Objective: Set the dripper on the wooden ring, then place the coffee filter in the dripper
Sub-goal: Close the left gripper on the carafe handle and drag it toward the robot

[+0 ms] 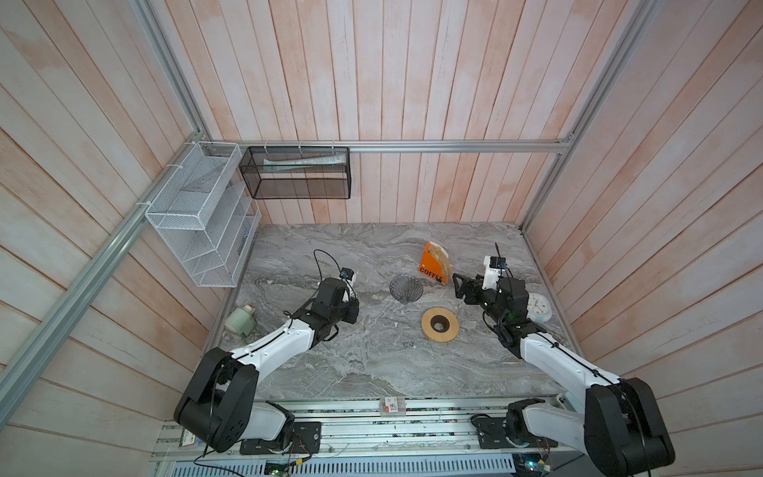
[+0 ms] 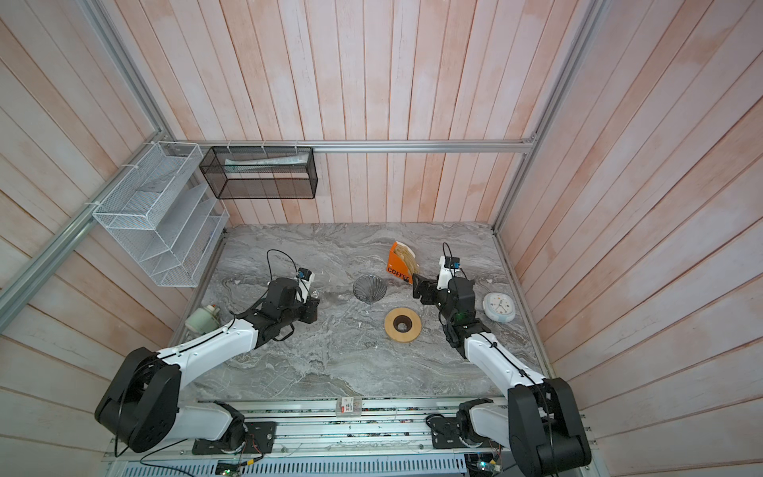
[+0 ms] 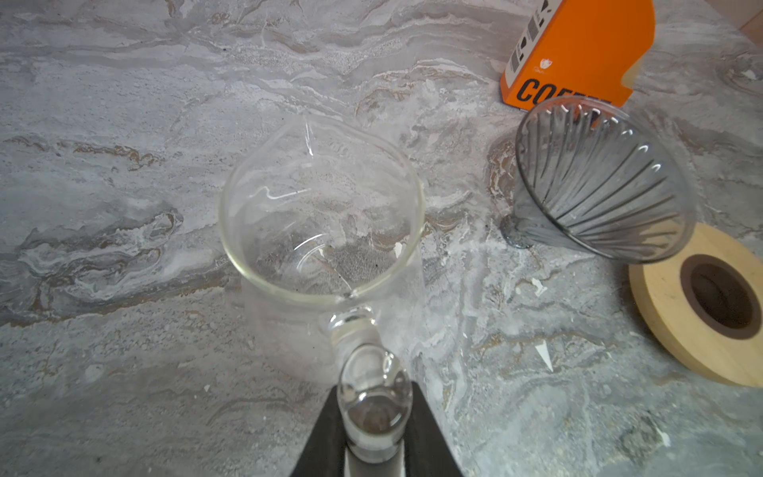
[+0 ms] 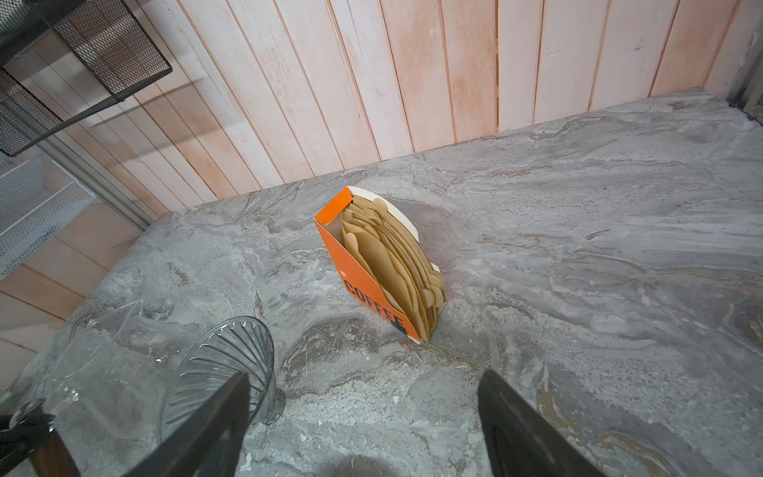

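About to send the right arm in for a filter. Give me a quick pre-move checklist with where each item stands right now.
1. Right gripper open: ok, jaws wide apart, facing the orange box.
2. Coffee filters reachable: ok, they stand in the box's open side.
3. One filter separated: not ok, they sit packed together.
4. Dripper empty: ok, nothing inside.
5. Dripper upright: ok, wide end up.
6. Left gripper clear of the path: ok, shut on the handle of the glass vessel, apart from the dripper.
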You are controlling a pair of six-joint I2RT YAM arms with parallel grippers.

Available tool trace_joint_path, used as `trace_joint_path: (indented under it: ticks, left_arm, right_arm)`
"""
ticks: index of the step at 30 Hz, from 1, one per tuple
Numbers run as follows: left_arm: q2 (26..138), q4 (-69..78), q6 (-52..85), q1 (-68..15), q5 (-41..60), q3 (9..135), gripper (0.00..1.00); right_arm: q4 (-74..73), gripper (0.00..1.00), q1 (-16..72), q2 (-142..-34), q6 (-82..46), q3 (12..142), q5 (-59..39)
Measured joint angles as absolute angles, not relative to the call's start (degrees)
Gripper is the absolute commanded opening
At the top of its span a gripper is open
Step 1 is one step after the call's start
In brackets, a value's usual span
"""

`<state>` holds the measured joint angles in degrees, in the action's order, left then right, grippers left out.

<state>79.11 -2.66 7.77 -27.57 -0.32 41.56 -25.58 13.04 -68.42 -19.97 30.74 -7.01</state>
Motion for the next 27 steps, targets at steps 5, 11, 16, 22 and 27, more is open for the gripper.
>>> trace_joint_path:
  ticks: [5,11,16,22,27]
  left_arm:
    - [76.31,-4.1,9.32,-28.71,-0.73,39.97,0.24]
    - [74.43,-4.62,11.49,-32.25,-1.54,38.17,0.24]
    - [73.49,-5.91,13.21,-35.9,-3.07,37.76,0.24]
    - [71.7,-8.23,15.99,-40.14,-4.99,37.32,0.24]
    - [70.57,-10.46,18.65,-43.66,-6.74,37.26,0.24]
  right_arm:
    - [-25.41,0.87,13.04,-66.67,-20.14,30.63,-7.46]
    - [-25.12,0.86,13.04,-65.45,-20.38,30.02,-7.55]
    - [-24.29,0.86,13.04,-65.34,-21.04,29.78,-7.68]
    - [-23.94,0.86,13.04,-64.97,-21.52,29.76,-8.08]
    - [-23.94,0.85,13.04,-64.97,-22.33,29.76,-8.75]
